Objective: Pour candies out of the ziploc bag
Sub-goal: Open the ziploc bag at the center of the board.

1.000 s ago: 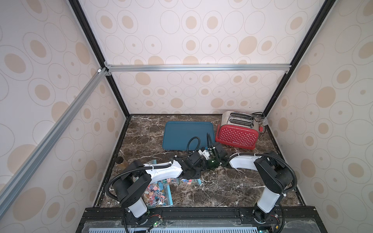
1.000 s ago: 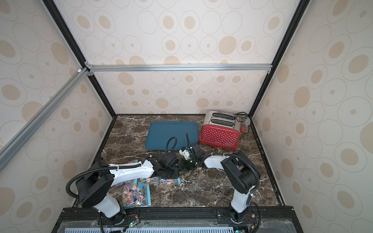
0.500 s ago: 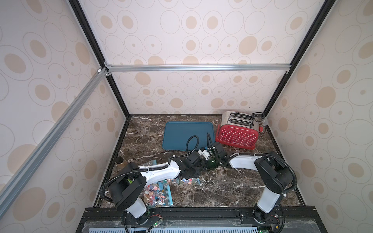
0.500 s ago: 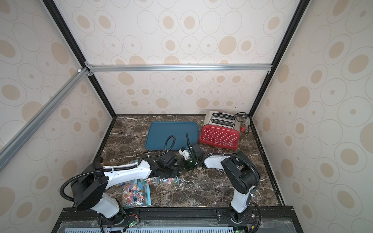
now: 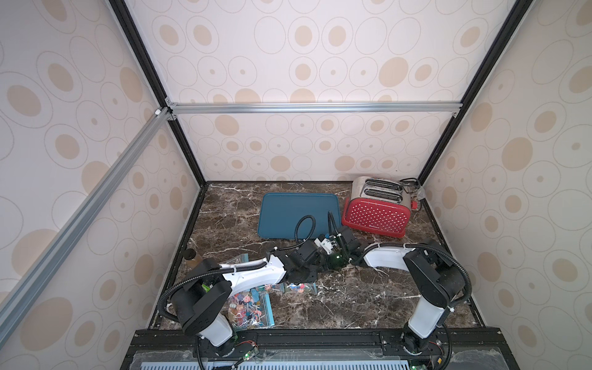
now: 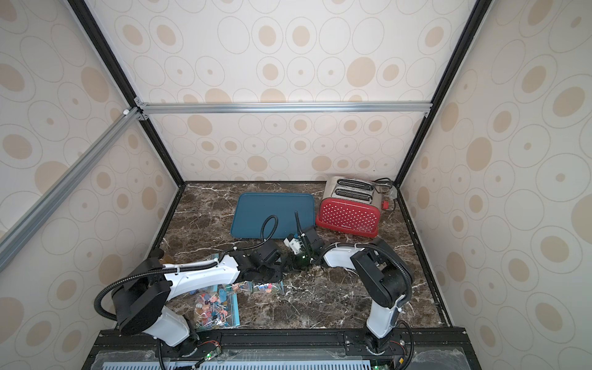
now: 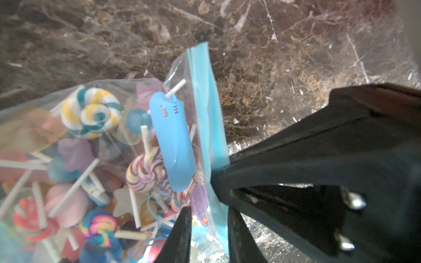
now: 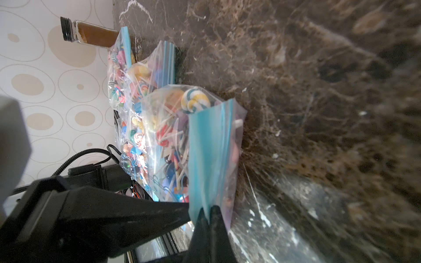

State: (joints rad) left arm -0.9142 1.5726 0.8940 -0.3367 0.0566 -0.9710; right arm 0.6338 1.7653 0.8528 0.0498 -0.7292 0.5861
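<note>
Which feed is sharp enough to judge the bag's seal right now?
Left wrist: ziploc bag seal and candies fairly sharp, marble counter soft. Right wrist: seal readable, counter smeared by blur. Both top views: evenly lit, but the bag is tiny and partly under the left arm.

A blue tray (image 6: 272,213) is laid flat at the rear of the marble table (image 6: 336,301), with a red toaster (image 6: 347,217) just beside it. The left arm (image 6: 198,276) and right arm (image 6: 339,256) are extended so that their wrists meet in front of the tray. A ziploc bag (image 6: 278,290) of candies (image 6: 266,288) is seen at the left wrist. A larger bag (image 6: 217,309) is laid near the front edge.
</note>
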